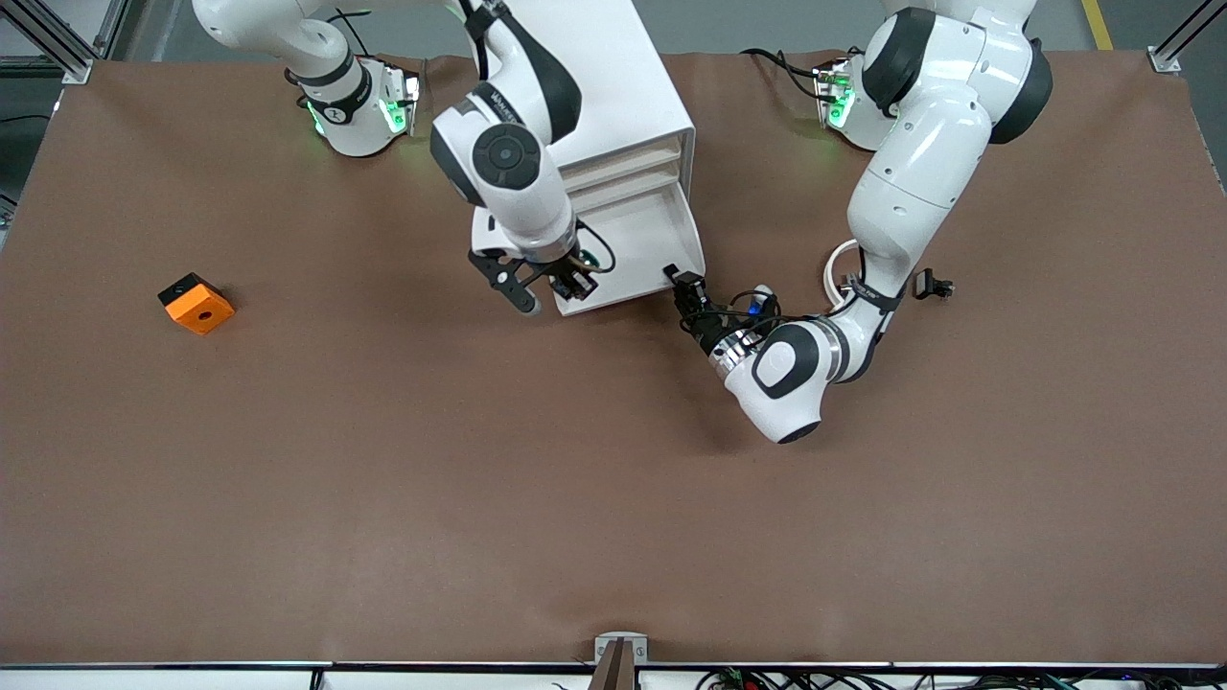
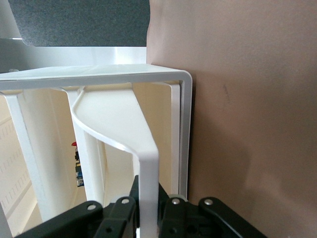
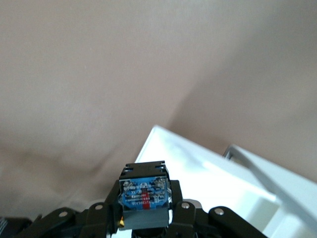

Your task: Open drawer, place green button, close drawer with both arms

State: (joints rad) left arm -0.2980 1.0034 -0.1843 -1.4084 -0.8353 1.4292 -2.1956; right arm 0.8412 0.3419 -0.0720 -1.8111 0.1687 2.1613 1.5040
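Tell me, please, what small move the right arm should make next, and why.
Probably ease the right claw inward over the open drawer before releasing: it is shut on the button just above the drawer's front corner, while the left claw is clamped on the drawer's front rim.

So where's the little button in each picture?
Front view: the button is in the right gripper, over the open drawer.
Left wrist view: not clearly visible.
Right wrist view: button pinched between the fingers, blue label showing.
Shared landmark: the white drawer, seen in all three.
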